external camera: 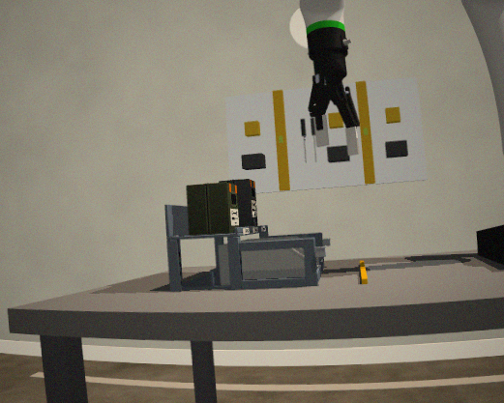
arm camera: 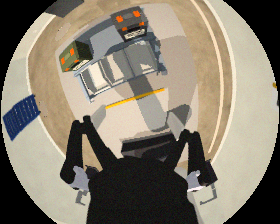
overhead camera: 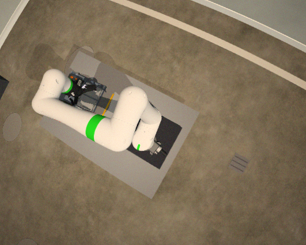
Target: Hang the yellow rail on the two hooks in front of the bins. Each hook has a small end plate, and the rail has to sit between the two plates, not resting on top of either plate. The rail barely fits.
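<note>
The yellow rail (external camera: 363, 272) lies flat on the grey table, to the right of the grey bin frame (external camera: 246, 257). It shows as a thin orange-yellow line in the overhead view (overhead camera: 108, 104) and in the wrist view (arm camera: 133, 101). My gripper (external camera: 338, 135) is open and empty, high above the table, roughly over the bin frame's right part. In the overhead view the gripper (overhead camera: 83, 88) sits over the bins. The hooks at the frame's right end (external camera: 322, 252) are too small to make out clearly.
Two dark boxes with orange tops (external camera: 222, 207) stand on the frame's upper shelf. A black block (external camera: 499, 244) sits at the table's far right. A white board with yellow strips (external camera: 326, 133) hangs on the wall behind. The arm's base (overhead camera: 154, 141) stands on a dark plate.
</note>
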`<state>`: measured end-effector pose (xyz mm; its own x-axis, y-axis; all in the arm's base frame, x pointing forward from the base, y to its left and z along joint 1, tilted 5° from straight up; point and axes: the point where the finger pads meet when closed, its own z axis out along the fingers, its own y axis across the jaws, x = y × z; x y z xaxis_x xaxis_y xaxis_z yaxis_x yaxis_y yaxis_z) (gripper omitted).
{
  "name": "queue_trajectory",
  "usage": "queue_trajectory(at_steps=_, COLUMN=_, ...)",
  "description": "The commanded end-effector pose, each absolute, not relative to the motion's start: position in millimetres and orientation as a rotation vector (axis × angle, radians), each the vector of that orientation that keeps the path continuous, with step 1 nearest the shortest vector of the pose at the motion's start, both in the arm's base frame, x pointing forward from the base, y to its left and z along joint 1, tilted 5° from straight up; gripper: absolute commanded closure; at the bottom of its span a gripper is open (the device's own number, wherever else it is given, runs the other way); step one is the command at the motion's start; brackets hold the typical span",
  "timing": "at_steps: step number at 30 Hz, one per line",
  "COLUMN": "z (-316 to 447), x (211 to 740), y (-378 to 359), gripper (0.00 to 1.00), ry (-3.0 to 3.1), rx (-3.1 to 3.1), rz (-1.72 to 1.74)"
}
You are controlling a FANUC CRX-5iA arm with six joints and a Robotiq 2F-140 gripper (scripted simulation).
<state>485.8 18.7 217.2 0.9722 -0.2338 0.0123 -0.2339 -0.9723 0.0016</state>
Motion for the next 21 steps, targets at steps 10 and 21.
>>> queue_trajectory(at_steps=10, z=180, x=477, y=31, gripper=0.0, ry=-0.621, rx=3.072, rz=0.037)
queue_trajectory(at_steps=21, z=134, x=465, y=47, gripper=0.0, ry=-0.923, rx=2.991, rz=0.056)
